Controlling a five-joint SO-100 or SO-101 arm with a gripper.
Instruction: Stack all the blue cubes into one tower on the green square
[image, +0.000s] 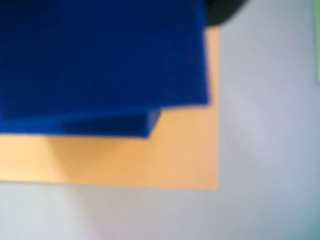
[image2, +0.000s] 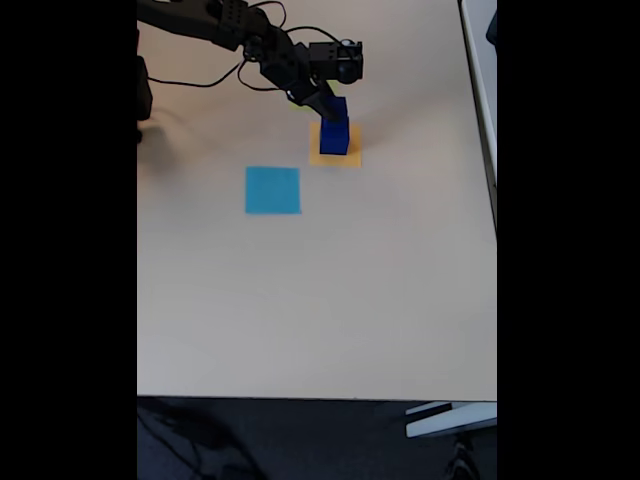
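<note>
black jointed arm (image2: 262, 45), thin black looping cables (image2: 190, 82)

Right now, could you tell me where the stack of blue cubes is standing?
In the fixed view the blue cubes stand on the orange-yellow square, up and right of the light blue square.

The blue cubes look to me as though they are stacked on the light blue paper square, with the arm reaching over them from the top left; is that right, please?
Not quite: the blue cubes are stacked on the orange-yellow square, not the light blue square, which lies bare to its left in the fixed view. The arm does reach over them from the top left.
</note>
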